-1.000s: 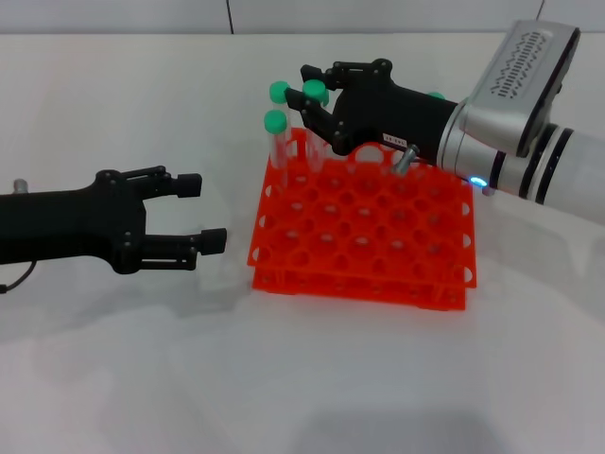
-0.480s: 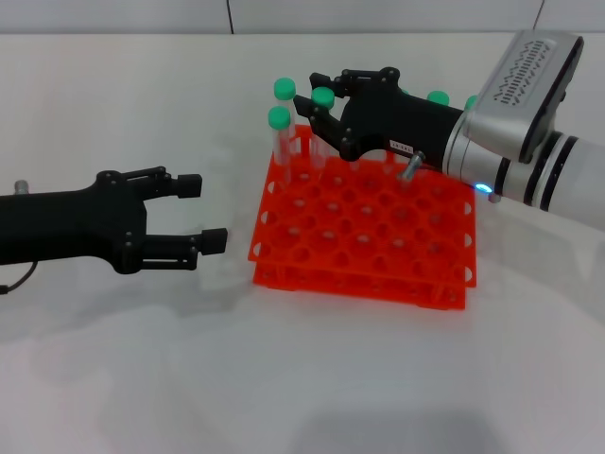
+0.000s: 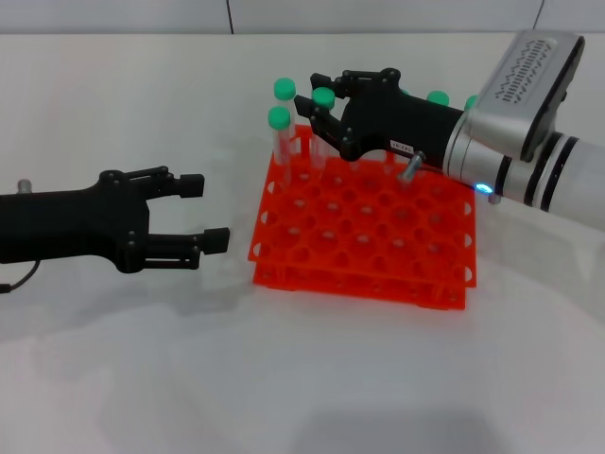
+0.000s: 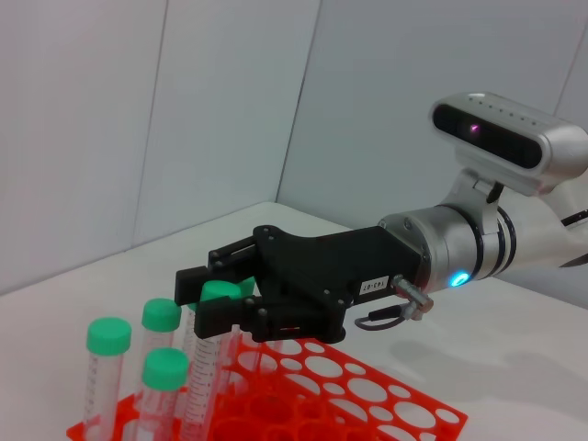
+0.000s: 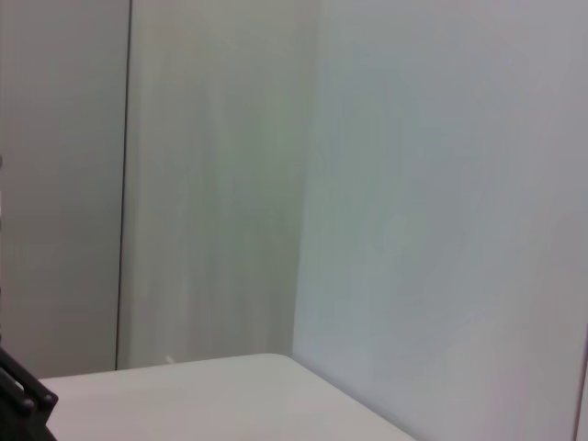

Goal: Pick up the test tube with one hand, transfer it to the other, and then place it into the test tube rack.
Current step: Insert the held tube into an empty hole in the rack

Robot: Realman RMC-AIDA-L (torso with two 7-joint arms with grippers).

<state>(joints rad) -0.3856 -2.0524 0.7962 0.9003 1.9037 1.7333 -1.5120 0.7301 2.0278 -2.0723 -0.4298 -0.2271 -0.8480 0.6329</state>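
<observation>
Test tube [image 3: 322, 118] is pinched by the right gripper [image 3: 319, 106] over the orange rack [image 3: 364, 236]; the left gripper [image 3: 200, 213] waits spread open.

Even, bright light falls from above onto my white surface [image 3: 312, 378], leaving only faint, soft-edged shadows under my left end effector [image 3: 203, 213] and along the near side of the test tube rack [image 3: 364, 236]. My right wrist's blue light [image 3: 484, 187] glows as a small sharp spot. My right wrist view is flat, pale and nearly featureless wall.
</observation>
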